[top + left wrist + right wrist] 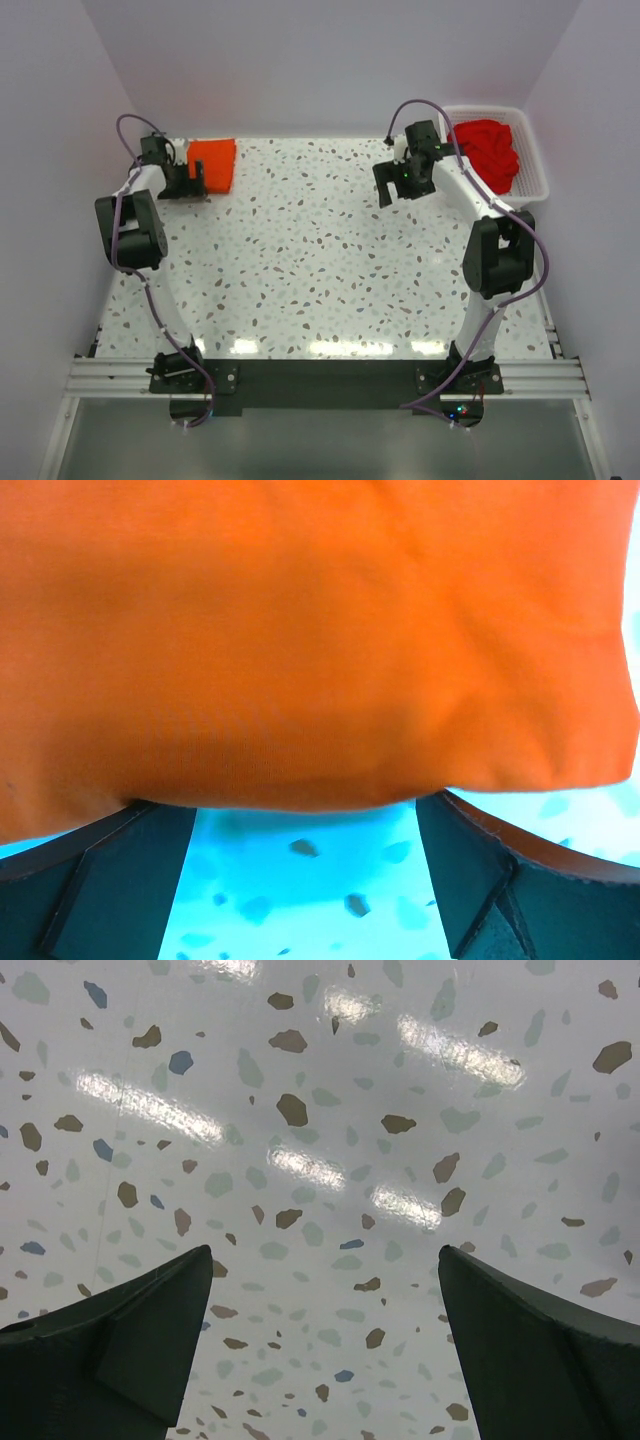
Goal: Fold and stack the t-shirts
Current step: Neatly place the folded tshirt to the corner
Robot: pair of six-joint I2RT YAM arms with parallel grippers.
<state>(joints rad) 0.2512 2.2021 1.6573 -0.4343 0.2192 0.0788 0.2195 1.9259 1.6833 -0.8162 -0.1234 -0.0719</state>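
Observation:
A folded bright orange-red t-shirt [212, 163] lies on the table at the far left. In the left wrist view it [320, 640] fills the upper part. My left gripper [190, 180] is right at the shirt's near edge, low over the table. It [305, 815] is open, with bare table between its fingers [110, 880], and the cloth edge covers the tips. Deeper red t-shirts [487, 152] lie crumpled in the white basket [540, 180] at the far right. My right gripper [400, 186] is open and empty above the table, left of the basket; in its wrist view it [325, 1250] shows only speckled table.
The speckled white table [320, 270] runs between the two arms. White walls close in the back and both sides. The basket sits in the far right corner against the wall.

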